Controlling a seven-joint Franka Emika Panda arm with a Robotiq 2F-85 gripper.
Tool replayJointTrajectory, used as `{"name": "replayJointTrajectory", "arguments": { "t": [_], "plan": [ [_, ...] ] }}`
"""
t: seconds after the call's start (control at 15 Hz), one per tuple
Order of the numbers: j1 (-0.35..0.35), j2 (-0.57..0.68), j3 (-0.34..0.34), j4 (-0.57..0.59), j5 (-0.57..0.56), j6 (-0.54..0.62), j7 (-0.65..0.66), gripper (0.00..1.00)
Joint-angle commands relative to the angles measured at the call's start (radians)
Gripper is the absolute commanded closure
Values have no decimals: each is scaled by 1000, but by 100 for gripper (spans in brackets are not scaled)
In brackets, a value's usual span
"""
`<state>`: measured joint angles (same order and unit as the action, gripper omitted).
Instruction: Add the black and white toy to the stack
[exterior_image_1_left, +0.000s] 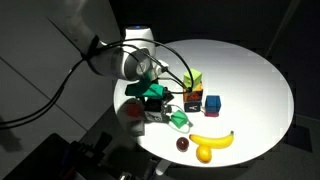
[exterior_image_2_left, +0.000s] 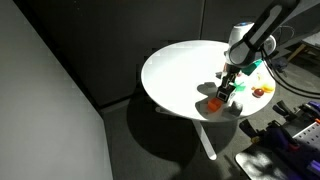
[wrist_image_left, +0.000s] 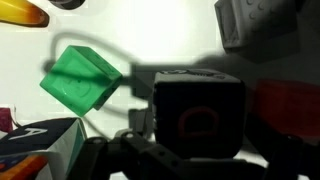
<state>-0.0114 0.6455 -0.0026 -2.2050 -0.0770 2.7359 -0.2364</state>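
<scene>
The black and white toy (wrist_image_left: 198, 115) fills the wrist view as a dark cube with a red ring mark, standing on the white table between the jaws of my gripper (wrist_image_left: 196, 150). The jaws stand wide and open on either side of it. In both exterior views the gripper (exterior_image_1_left: 156, 97) (exterior_image_2_left: 232, 90) is low over the table and covers only part of the toy. The stack (exterior_image_1_left: 192, 81), a yellow-green cube on top of another block, stands a short way off toward the table's middle.
A lone green block (wrist_image_left: 82, 78) (exterior_image_1_left: 180, 118) lies close beside the gripper. A dark block with a blue cube (exterior_image_1_left: 207, 103), a banana (exterior_image_1_left: 212, 139), a yellow fruit (exterior_image_1_left: 205, 153) and a dark red fruit (exterior_image_1_left: 183, 144) lie nearby. The table edge (exterior_image_1_left: 150, 150) is close.
</scene>
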Motion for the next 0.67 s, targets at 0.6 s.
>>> {"name": "replayJointTrajectory", "arguments": {
  "t": [0.6],
  "plan": [
    [-8, 43, 9, 29, -17, 3, 18, 0]
  ]
}}
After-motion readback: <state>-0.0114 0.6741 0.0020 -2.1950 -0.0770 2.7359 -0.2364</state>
